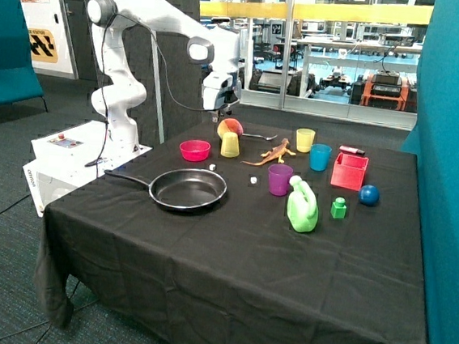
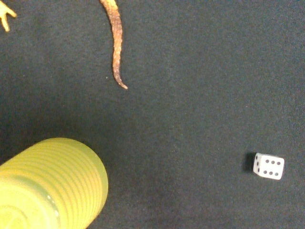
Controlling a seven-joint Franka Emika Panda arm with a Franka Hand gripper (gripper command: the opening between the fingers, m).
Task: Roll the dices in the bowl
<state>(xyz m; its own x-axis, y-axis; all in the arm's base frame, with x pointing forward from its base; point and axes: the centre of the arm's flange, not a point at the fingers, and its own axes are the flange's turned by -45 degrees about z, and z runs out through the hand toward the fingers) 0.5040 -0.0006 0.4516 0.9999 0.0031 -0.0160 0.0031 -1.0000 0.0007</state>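
The magenta-pink bowl [image 1: 195, 149] sits on the black cloth just beyond the frying pan, and I see nothing in it. Two tiny white dice lie on the cloth outside it: one [image 1: 212, 167] right beside the bowl, the other [image 1: 253, 180] near the purple cup. The gripper [image 1: 221, 110] hangs above the upturned yellow cup [image 1: 230, 144], behind the bowl and well above the table. The wrist view shows one die [image 2: 268, 166] with dark pips, the ribbed yellow cup [image 2: 52, 186] and the toy lizard's tail [image 2: 116, 43]. The gripper itself does not show there.
A black frying pan [image 1: 187, 189] lies at the front. A purple cup [image 1: 279, 179], green bottle [image 1: 302, 207], green block [image 1: 338, 208], blue ball [image 1: 369, 194], red box [image 1: 349, 170], blue cup [image 1: 319, 157], yellow cup [image 1: 304, 139] and orange lizard [image 1: 276, 152] stand around.
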